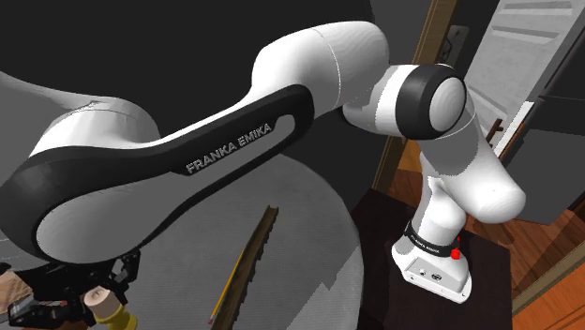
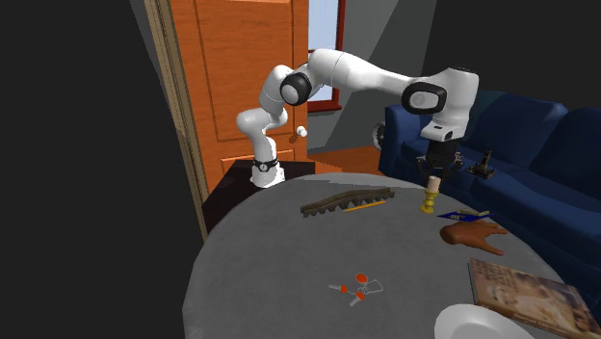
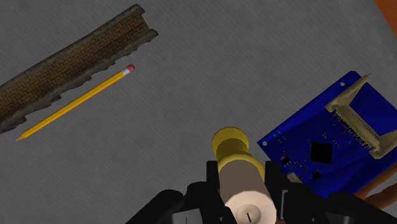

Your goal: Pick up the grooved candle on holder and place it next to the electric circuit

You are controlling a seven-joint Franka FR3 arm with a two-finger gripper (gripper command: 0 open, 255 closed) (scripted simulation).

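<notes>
The candle (image 3: 245,188) is a cream cylinder on a yellow holder (image 3: 230,143). My gripper (image 3: 245,183) is shut on the cream part, with one black finger on each side. In the second exterior view the candle (image 2: 432,193) hangs upright under the gripper (image 2: 435,175), its yellow foot close to the grey table (image 2: 250,279); I cannot tell whether it touches. The blue circuit board (image 3: 318,149) lies just beside the candle, also seen as the circuit board (image 2: 464,216). In the shoulder view the candle (image 1: 101,302) sits at the lower left under the arm.
A brown ridged strip (image 3: 70,63) and a yellow pencil (image 3: 76,105) lie further off on the table. A brown hand-shaped object (image 2: 472,236), a book (image 2: 525,289), a white plate (image 2: 477,323) and small red-orange parts (image 2: 356,286) lie around. A blue sofa (image 2: 539,144) stands behind.
</notes>
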